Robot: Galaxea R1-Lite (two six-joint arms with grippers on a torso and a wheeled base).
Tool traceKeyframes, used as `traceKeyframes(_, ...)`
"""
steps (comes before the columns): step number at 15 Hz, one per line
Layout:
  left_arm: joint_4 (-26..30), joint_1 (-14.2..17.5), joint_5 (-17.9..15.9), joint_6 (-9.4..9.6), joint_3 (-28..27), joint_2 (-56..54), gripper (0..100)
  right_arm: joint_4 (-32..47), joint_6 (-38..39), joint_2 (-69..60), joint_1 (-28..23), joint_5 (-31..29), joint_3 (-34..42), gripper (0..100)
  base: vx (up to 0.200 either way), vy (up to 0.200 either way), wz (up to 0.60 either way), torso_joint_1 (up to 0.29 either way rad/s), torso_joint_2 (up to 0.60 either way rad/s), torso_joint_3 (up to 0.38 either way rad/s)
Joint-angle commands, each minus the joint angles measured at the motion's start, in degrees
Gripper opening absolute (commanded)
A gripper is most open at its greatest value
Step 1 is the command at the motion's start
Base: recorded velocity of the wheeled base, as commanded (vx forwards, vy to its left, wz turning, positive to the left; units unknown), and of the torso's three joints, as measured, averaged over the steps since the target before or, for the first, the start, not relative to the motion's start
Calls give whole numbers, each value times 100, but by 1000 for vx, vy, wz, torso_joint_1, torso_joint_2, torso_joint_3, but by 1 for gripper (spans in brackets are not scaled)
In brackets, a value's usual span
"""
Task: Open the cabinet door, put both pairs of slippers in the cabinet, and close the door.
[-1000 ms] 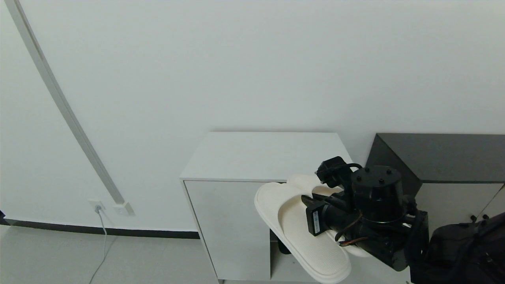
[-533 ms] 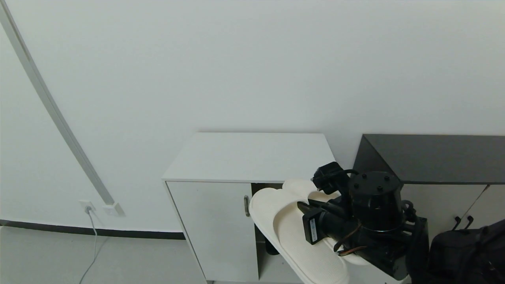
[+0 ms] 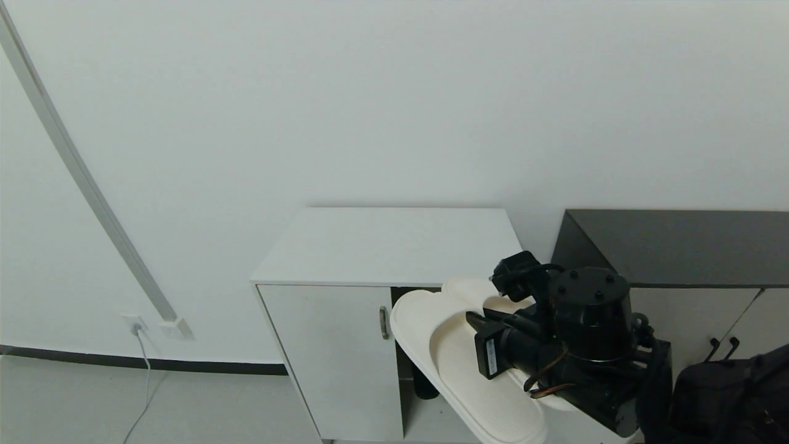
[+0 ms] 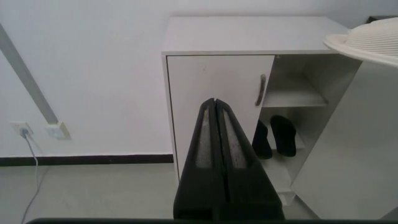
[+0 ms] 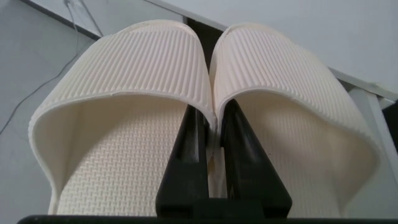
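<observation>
You're in what looks like a home entryway, tbh: low white wooden shoe cabinet [image 3: 382,246] at centre with black shoes [image 4: 285,135] on its lower shelf, dark grey-topped sideboard [image 3: 678,246] at right, bare white wall [image 3: 394,92], white wall socket [image 3: 134,323] and black skirting strip [image 3: 154,362] lower left.

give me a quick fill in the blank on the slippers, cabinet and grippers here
The right gripper is shut on the cream slippers, while the left gripper is shut on ____.
The stored slippers inside the white cabinet are ____ in colour.
The cabinet's handled door is ____.
Missing words: nothing; black; shut.
</observation>
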Motion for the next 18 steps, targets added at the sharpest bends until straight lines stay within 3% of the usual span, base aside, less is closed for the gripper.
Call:
traceKeyframes(1, 0, 0, -2, 1, 0, 7, 0, 2, -1, 17, -3, -3, 22, 0, 0, 0, 0, 0, 0, 0)
traceKeyframes(6, 0, 0, -2, 10, 0, 7, 0, 2, -10, 35, 14, -3, 39, 0, 0, 0, 0, -19, 35, 18)
traceKeyframes(18, 0, 0, -2, 10, 0, 7, 0, -42, -19, 53, 102, -20, 127, 0, 0, 0, 0, -166, 382, 211)
